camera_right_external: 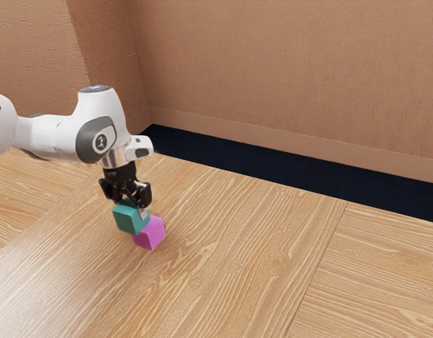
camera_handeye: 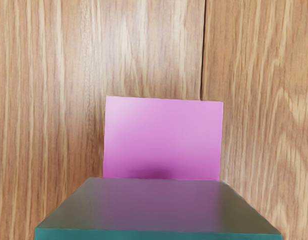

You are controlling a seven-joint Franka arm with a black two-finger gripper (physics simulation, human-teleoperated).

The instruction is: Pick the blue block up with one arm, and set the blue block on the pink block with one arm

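Under the hand, tight in its pinch, teal block beside pink block.

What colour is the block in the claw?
Teal, a blue-green. The block shows best in the exterior view.

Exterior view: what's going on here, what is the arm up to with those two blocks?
The single Franka arm has its gripper shut on a teal block, which appears lifted off the wooden table. The block hangs close beside the pink block, towards the exterior view's left of it and a little higher. In the wrist view the pink block's top is mostly uncovered beyond the held block, so the stacking is not yet done.
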